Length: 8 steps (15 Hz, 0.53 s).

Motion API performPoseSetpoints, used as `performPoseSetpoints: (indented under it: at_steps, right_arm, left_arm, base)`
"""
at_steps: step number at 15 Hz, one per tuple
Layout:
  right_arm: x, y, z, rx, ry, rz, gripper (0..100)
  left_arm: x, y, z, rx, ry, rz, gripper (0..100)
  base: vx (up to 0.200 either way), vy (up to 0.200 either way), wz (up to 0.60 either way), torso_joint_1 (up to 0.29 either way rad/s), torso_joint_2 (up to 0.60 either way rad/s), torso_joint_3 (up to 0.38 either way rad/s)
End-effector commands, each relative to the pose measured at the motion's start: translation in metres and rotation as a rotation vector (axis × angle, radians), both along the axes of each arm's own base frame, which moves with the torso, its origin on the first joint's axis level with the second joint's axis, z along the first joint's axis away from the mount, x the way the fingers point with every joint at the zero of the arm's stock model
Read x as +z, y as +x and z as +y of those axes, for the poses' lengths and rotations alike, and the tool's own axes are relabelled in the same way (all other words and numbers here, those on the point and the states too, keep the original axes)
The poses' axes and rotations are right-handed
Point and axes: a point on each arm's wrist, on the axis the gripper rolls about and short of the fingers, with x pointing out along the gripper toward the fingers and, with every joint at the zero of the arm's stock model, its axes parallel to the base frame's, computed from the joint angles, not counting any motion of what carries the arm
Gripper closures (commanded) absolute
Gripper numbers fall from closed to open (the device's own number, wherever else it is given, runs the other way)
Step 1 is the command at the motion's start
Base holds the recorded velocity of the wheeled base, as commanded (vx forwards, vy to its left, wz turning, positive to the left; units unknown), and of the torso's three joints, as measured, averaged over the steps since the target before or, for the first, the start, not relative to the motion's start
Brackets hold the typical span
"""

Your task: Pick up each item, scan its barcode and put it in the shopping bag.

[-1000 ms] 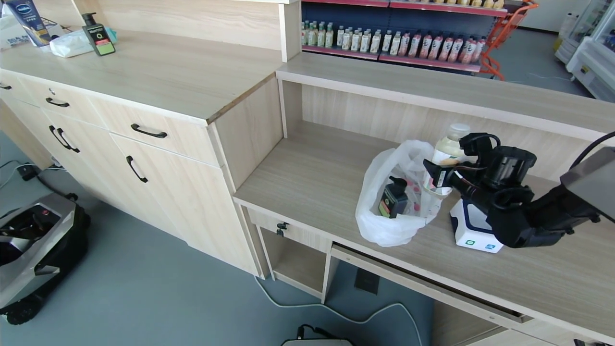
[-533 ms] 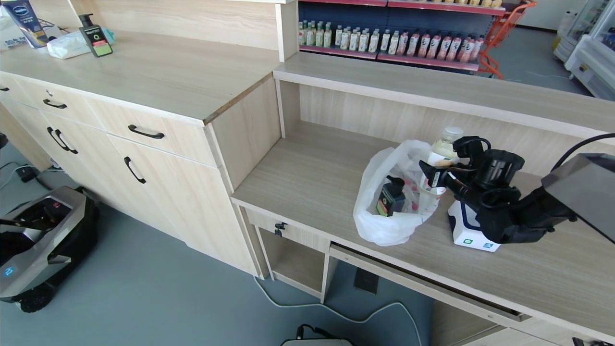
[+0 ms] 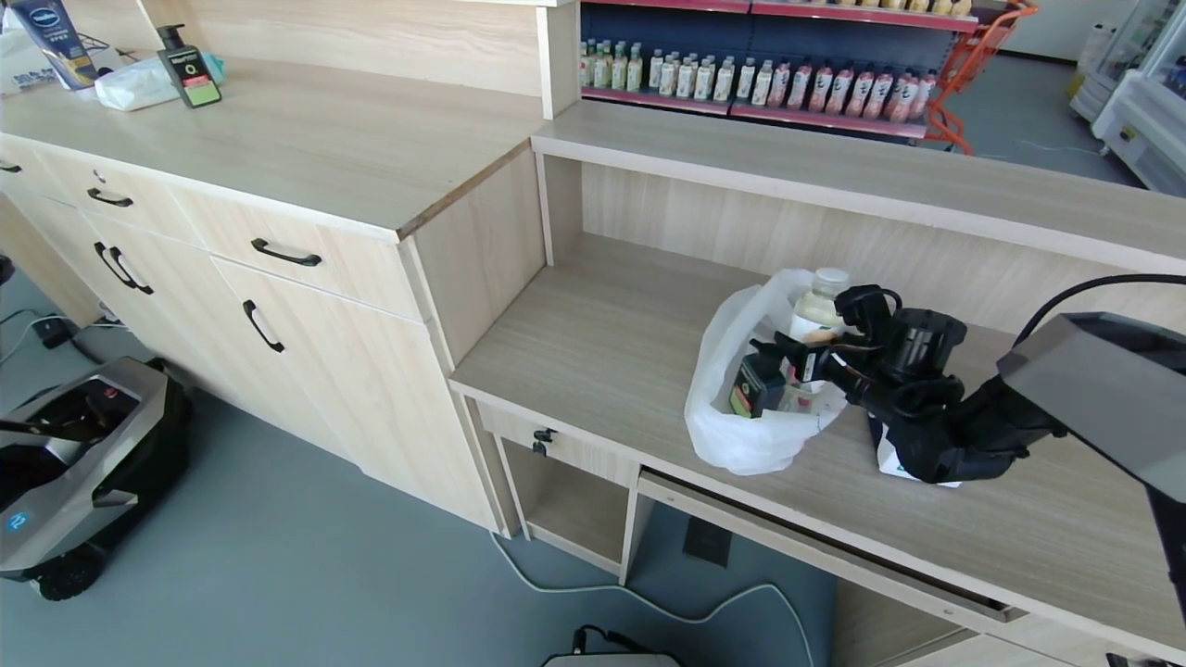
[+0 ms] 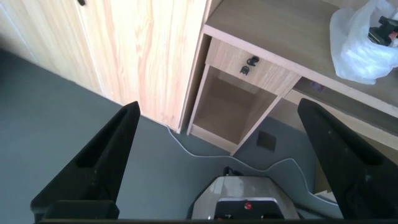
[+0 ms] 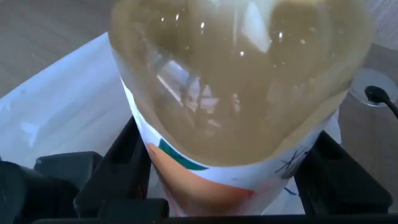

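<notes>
A dark bottle [image 3: 755, 389] is in the shopping bag [image 3: 732, 445]; the right gripper's [image 3: 806, 357] fingers pinch the drink bottle [image 3: 817, 310] at the bag's mouth, and the left gripper's [image 4: 217, 106] fingers are spread.

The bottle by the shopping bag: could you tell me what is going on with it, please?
The right gripper holds the pale drink bottle at the mouth of the white shopping bag on the counter. A dark pump bottle already sits inside. The left gripper hangs open above the floor, holding nothing.
</notes>
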Motion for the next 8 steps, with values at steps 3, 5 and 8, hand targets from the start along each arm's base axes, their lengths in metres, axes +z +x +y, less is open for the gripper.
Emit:
performPoseSetpoints:
  at_steps: [3, 5, 8]
  right_arm:
    - [-0.0149, 0.0018, -0.0033, -0.01, -0.008, 0.032, 100]
    - [-0.0177, 0.0023, -0.0046, -0.013, -0.013, 0.038, 100]
    - [-0.0177, 0.0041, -0.0038, 0.018, -0.025, 0.003, 100]
  left_arm:
    - [0.0, 0.0, 0.0, 0.0, 0.0, 0.0, 0]
    - [0.0, 0.0, 0.0, 0.0, 0.0, 0.0, 0]
    - [0.0, 0.0, 0.0, 0.0, 0.0, 0.0, 0]
  base:
    - [0.0, 0.0, 0.0, 0.0, 0.0, 0.0]
    - [0.0, 0.0, 0.0, 0.0, 0.0, 0.0]
    - [0.0, 0.0, 0.0, 0.0, 0.0, 0.0]
